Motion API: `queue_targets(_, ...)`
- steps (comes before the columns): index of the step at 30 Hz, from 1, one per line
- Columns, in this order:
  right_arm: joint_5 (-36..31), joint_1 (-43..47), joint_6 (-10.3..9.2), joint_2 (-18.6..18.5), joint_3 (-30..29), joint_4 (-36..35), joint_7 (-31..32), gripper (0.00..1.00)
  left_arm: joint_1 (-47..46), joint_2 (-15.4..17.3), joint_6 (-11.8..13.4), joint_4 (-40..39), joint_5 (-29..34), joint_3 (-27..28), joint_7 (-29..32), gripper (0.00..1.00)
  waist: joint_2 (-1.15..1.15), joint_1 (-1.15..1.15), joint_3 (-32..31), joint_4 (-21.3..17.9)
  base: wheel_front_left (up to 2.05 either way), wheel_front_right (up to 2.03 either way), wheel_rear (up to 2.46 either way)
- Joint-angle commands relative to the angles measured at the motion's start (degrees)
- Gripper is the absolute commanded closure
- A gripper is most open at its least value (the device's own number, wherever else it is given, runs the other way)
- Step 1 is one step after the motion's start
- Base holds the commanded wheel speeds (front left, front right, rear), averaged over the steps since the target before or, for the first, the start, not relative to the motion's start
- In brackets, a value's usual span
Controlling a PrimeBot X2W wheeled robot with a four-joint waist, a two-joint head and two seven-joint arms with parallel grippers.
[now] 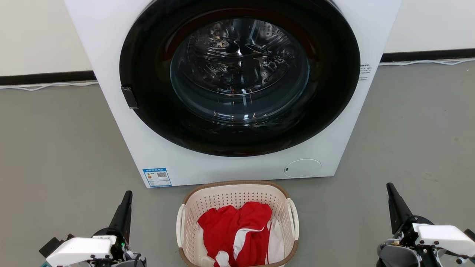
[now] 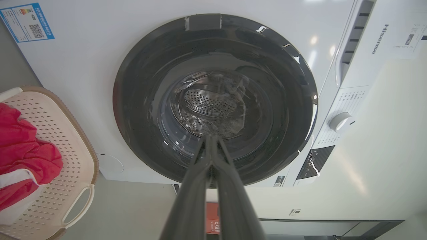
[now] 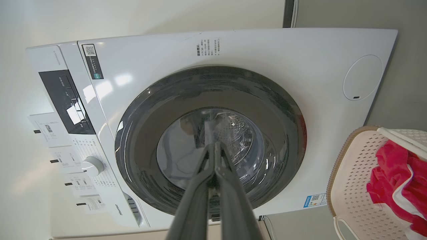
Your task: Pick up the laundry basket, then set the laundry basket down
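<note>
The laundry basket (image 1: 230, 196) stands upright on the grey floor (image 1: 55, 148) just in front of the washer (image 1: 156, 148), below the middle of its round door, with its far rim close to the washer's base. It is a cream basket with perforated walls, a brown woven-look rim and a white handle (image 1: 180, 226) on each short side. Inside lies a crumpled red garment (image 1: 237, 226) with white stripes, heaped in the half of the basket farther from the washer. A piece of white cloth (image 1: 276, 241) is tucked against its right side. The inner wall nearest the washer is bare. The washer's dark door (image 1: 148, 55) has a glass window (image 1: 237, 96), and the perforated metal drum shows through it. A blue label (image 1: 157, 177) sits at the lower left of the washer's white front and a round flap (image 1: 302, 168) at the lower right. The left gripper (image 1: 128, 198) hangs in front of the washer's lower left corner with its two dark fingers pressed together on nothing, well apart from the basket's left handle. The right gripper (image 1: 391, 193) hangs off the washer's lower right corner, fingers likewise together and empty, well apart from the right handle. In the left wrist view the joined fingers point at the washer's door, with the basket at the left edge. In the right wrist view they point at the door too, with the basket at the lower right.
</note>
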Motion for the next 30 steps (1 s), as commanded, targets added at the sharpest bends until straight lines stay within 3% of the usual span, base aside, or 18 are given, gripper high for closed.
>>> queue_targets(1,-0.2,-2.3,0.42,-0.3,1.2,-1.5,0.7,1.00,-3.1,0.4,-0.6,-1.2,0.1,2.0,0.4,1.00,0.00,0.00,0.0,0.0,0.00,0.00,0.00)
queue_targets(30,-0.4,-2.3,0.42,-0.2,1.0,-1.5,0.9,1.00,-3.2,0.3,-0.6,-1.2,0.3,2.2,0.6,1.00,0.00,0.00,0.0,0.0,0.00,0.00,0.00)
